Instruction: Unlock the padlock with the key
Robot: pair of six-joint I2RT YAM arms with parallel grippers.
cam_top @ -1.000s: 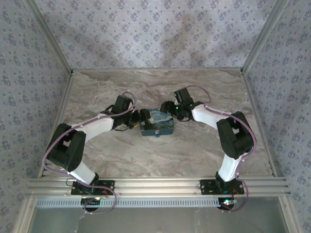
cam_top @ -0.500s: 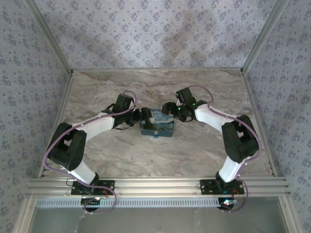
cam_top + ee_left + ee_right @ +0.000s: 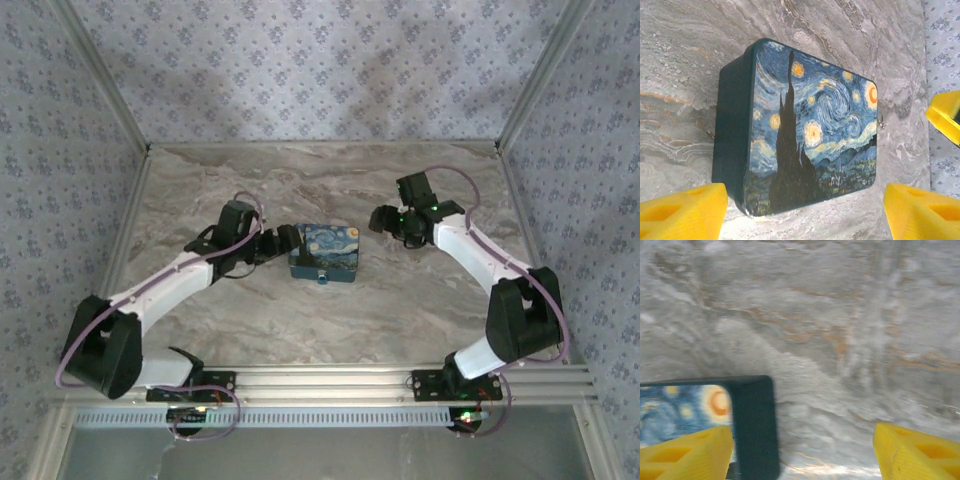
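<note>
The padlock and the key are out of view. A blue tin with a swirly night-sky painting (image 3: 325, 250) lies shut in the middle of the table. My left gripper (image 3: 283, 240) hangs above the tin's left side, open. In the left wrist view its yellow fingers (image 3: 685, 210) stand wide at either side of the tin's (image 3: 810, 130) near edge, left gripper (image 3: 806, 202). My right gripper (image 3: 383, 217) hangs open just right of the tin, apart from it. In the right wrist view the right gripper (image 3: 805, 452) has bare table between its fingers and the tin's corner (image 3: 752, 425) beside the left one.
The marble-look table (image 3: 420, 300) is walled with patterned paper at the back and both sides. A small metal latch (image 3: 322, 277) sticks out of the tin's front face. A yellow wedge (image 3: 945, 120) beyond the tin looks like a finger of my right gripper.
My right gripper has drawn back to the right, off the tin. The left arm has drawn back and up, its gripper staying by the tin's left side. The tin has not moved.
</note>
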